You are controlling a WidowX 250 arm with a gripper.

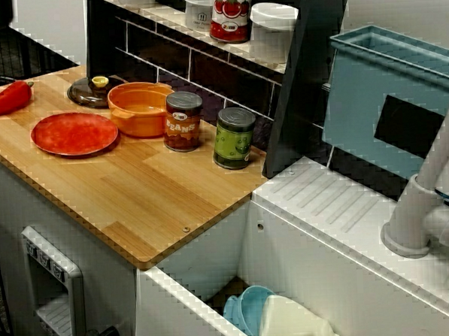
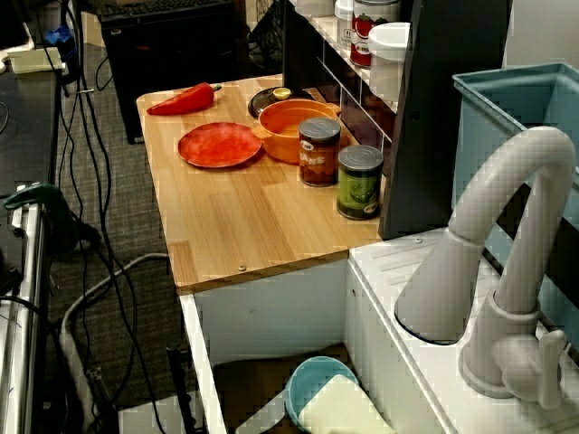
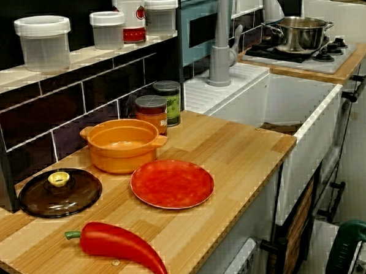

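Nowhere does the end effector show, so whether it is clenched or released cannot be told, nor how the plate (image 1: pixel 73 134) lies to it. That plate rests on the worktop (image 1: pixel 135 195) just beside the pot (image 1: pixel 140 108), with the pepper (image 1: pixel 6 99) and lid (image 1: pixel 92 90) near. Two cans (image 1: pixel 183 121) stand by the back wall. Bare wood runs from them to the front edge and the sink (image 1: pixel 206 255).
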